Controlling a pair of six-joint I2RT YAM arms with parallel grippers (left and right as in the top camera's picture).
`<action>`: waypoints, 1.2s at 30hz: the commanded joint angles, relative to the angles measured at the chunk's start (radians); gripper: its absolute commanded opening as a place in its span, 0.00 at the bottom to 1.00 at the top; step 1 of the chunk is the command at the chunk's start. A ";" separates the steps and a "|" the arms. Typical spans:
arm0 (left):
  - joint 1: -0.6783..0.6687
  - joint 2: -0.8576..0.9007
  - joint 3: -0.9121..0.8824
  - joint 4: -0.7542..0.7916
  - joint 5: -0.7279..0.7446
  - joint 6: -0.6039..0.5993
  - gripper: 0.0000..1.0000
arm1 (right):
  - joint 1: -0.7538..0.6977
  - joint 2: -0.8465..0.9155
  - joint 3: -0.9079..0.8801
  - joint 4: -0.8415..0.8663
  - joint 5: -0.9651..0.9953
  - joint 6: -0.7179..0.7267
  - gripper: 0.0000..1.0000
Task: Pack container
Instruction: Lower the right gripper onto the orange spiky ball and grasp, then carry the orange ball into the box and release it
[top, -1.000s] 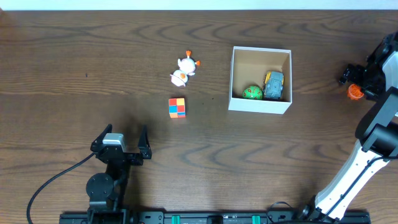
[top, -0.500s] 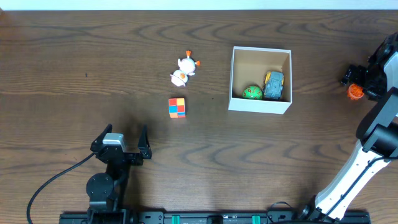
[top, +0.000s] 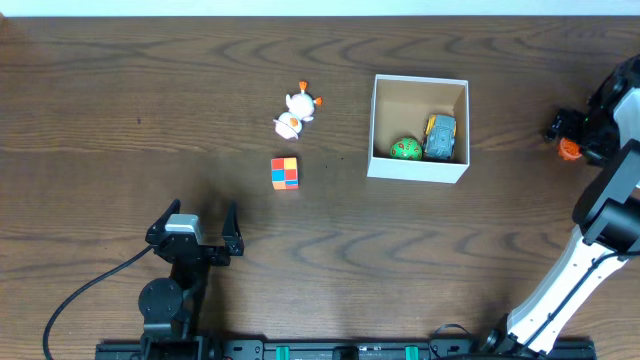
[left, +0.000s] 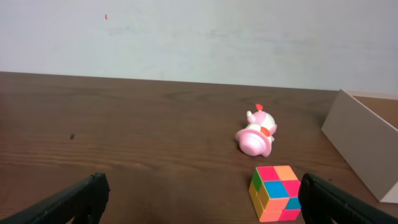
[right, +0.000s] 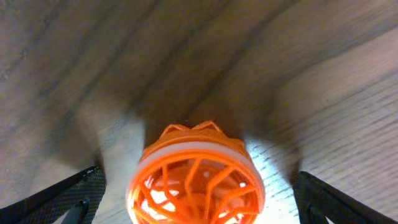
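Note:
The container (top: 417, 168) is a square white box with a brown inside, right of centre; its white wall shows in the left wrist view (left: 364, 146). Inside it lie a green ball (top: 405, 149) and a blue and yellow toy car (top: 440, 138). My right gripper (top: 572, 134) is at the far right, open, with its fingers on either side of an orange cage ball (right: 196, 180) on the table and gaps at both sides. My left gripper (top: 190, 222) is open and empty near the front left, with a coloured cube (left: 275, 192) ahead of it.
A pink and white toy figure (top: 297, 111) lies left of the container, and also shows in the left wrist view (left: 256, 132). The coloured cube (top: 285, 172) sits below it. The orange ball (top: 570, 150) is near the table's right edge.
My right gripper has shifted slightly over the orange ball, covering more of it in the overhead view. The left arm and the toys have not moved.

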 joint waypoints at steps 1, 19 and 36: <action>-0.003 -0.006 -0.016 -0.036 0.011 0.013 0.98 | -0.007 0.011 -0.042 0.019 0.022 -0.019 0.99; -0.003 -0.006 -0.016 -0.036 0.011 0.013 0.98 | -0.010 0.011 -0.043 0.046 0.021 -0.018 0.81; -0.003 -0.006 -0.016 -0.036 0.011 0.013 0.98 | -0.010 0.011 -0.032 0.038 0.022 -0.018 0.45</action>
